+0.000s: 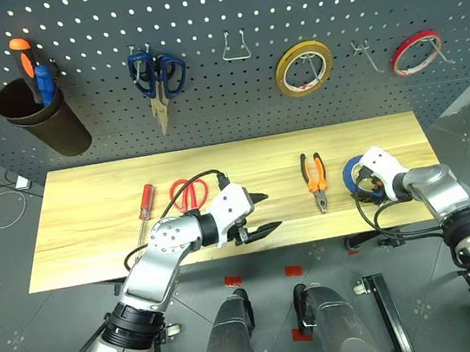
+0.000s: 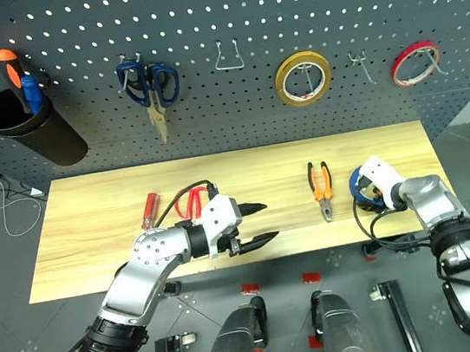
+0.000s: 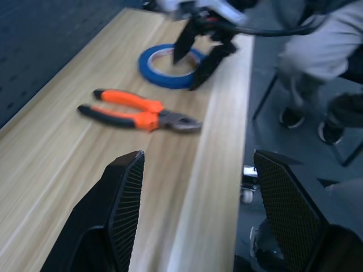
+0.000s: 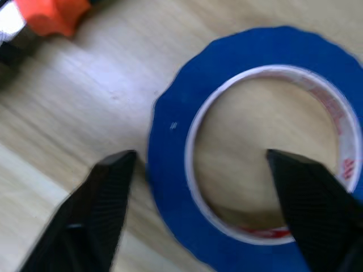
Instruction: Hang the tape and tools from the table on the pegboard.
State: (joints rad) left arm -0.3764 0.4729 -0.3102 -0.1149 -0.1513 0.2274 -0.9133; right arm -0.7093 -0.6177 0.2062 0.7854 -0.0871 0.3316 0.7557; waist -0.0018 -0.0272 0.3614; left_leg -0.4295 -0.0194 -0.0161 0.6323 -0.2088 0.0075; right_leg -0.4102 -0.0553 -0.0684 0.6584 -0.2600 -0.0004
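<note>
The tape (image 4: 170, 141) is light and stiff; the open right pincer (image 4: 198, 164) straddles 1 side of its ring.

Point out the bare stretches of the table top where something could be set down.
The table is bare at its left end, left of the screwdriver, and along the back edge below the pegboard. A patch lies free between the red scissors and the pliers. The right end is crowded: the right gripper straddles the rim of the blue tape.

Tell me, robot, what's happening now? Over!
Right gripper open, straddling blue tape's rim on table. Left gripper open, empty. Nothing blocking.
</note>
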